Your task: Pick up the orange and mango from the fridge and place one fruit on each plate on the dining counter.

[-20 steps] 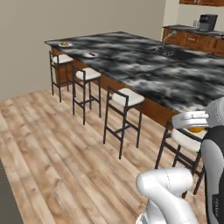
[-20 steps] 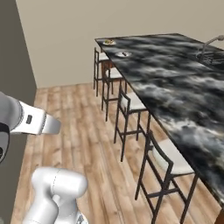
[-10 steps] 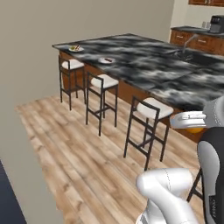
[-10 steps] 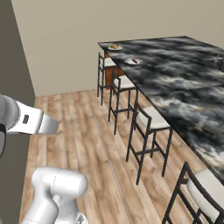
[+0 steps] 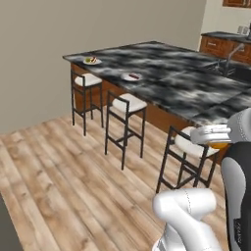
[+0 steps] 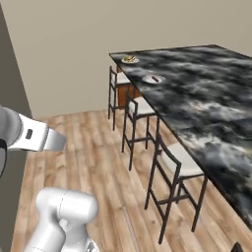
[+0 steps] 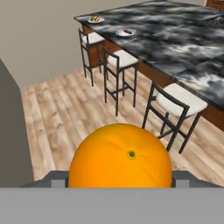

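Two-finger gripper (image 7: 120,183) is clamping the round bright-orange orange (image 7: 120,156). White-seated stools (image 5: 126,103) are lining the black-and-white marbled dining counter (image 5: 166,73); both white plates (image 5: 131,77) are appearing nearer than before.

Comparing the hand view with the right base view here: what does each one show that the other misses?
The hand view shows the orange up close, held between the jaws, and the brown side of the dining counter. The right base view shows the robot's own white arm over the wooden floor. Both share the marbled counter, the two plates near its far end, one at the corner, and the white-seated stools along its edge.
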Available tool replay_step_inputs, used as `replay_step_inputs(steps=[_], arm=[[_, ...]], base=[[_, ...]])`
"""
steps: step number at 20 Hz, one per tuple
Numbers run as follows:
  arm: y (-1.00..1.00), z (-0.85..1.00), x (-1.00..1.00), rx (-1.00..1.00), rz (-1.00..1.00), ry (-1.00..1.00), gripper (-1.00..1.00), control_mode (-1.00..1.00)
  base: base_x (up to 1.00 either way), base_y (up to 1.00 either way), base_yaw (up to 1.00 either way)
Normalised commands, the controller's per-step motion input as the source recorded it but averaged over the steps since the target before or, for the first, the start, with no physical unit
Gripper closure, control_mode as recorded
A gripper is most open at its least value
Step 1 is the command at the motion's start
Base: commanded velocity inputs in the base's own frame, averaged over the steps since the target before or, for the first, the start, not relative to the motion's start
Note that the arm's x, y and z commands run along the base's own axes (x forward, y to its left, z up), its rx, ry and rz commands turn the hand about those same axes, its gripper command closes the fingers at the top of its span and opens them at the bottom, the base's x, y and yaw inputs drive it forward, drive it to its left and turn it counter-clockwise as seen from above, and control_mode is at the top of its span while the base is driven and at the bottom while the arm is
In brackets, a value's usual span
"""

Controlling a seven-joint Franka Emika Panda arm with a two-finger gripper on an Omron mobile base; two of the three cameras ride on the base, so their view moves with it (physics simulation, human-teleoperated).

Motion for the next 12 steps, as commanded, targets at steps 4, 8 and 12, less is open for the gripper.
replay_step_inputs(steps=[4, 8, 12], arm=[[0.0, 0.0, 0.0, 0.0, 0.0, 0.0, 1.0, 1.0], [0.0, 0.0, 0.0, 0.0, 0.0, 0.0, 1.0, 1.0], [0.0, 0.0, 0.0, 0.0, 0.0, 0.0, 1.0, 1.0]], base=[[1.0, 0.1, -0.01], [1.0, 0.44, -0.08], [1.0, 0.72, -0.16]])
